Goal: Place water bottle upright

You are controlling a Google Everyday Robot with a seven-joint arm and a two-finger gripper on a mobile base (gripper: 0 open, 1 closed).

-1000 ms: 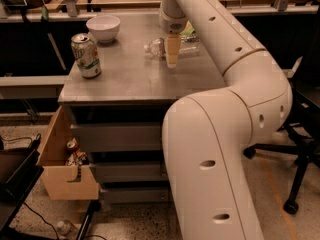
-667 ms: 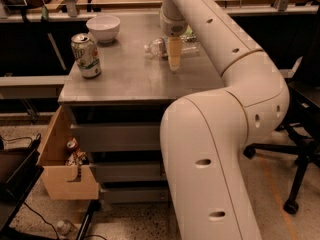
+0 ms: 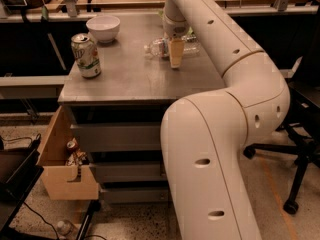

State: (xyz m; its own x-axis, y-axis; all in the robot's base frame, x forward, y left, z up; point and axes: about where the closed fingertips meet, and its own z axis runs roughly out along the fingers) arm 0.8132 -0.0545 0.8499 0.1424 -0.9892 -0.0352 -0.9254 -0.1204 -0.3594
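The water bottle point(image 3: 159, 47) lies on its side on the grey table top point(image 3: 125, 79), toward the back middle, with its white cap pointing left. It is clear, with a pale label band. My gripper point(image 3: 176, 55) points down at a slant over the bottle's middle, with its tan tip low at the table surface on the bottle's near side. My gripper covers the middle part of the bottle.
A green-and-white soda can point(image 3: 86, 55) stands upright at the table's left front. A white bowl point(image 3: 103, 28) sits behind it. An open box with cans inside stands at the lower left. An office chair point(image 3: 300, 149) stands at the right.
My gripper has moved slightly down and toward the near side of the lying bottle. The bottle, can and bowl have not moved.
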